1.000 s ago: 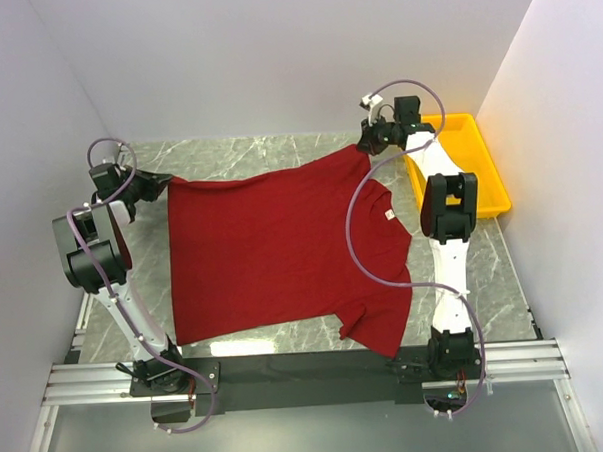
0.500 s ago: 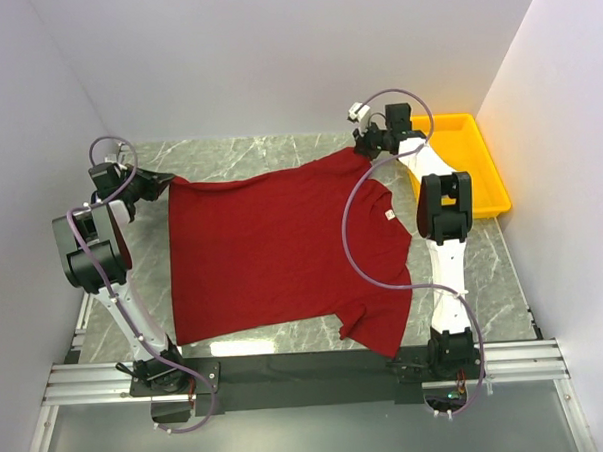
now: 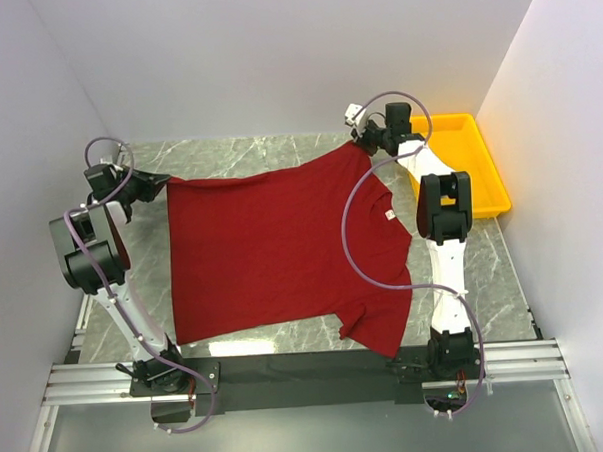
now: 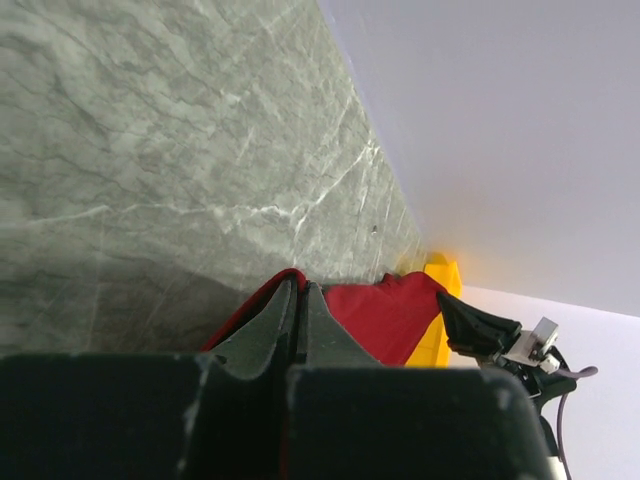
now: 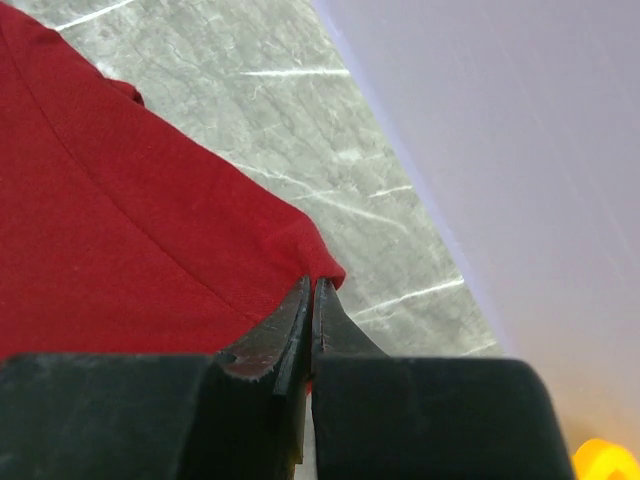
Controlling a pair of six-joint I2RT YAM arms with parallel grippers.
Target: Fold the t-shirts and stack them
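Overhead, the dark red t-shirt (image 3: 273,252) lies spread across the middle of the marble-patterned worktop (image 3: 248,153), its hem toward the left of the frame and its round neck toward the right. A small white tag (image 3: 388,215) shows at the collar. One short sleeve lies at the lower right of the frame, close to the base of the right arm. The other sleeve points to the upper right.

The left gripper (image 3: 159,182) sits at the upper left corner of the shirt, clamped on the hem corner. In the left wrist view its two fingers are pressed together with a red fold of cloth pinched between them, lifted just off the stone surface.

The right gripper (image 3: 363,141) is at the upper right, closed on the edge of the upper sleeve. The right wrist view shows its fingers meeting tip to tip on the red hem, with the cloth running away to the left of that frame and bare worktop beyond it.

Between the two grips the upper edge of the shirt runs taut, in a nearly straight line. The right arm's purple cable (image 3: 354,234) loops above the chest of the shirt. A yellow tray (image 3: 469,159) sits at the far right of the worktop, beside the right arm and apart from the shirt.
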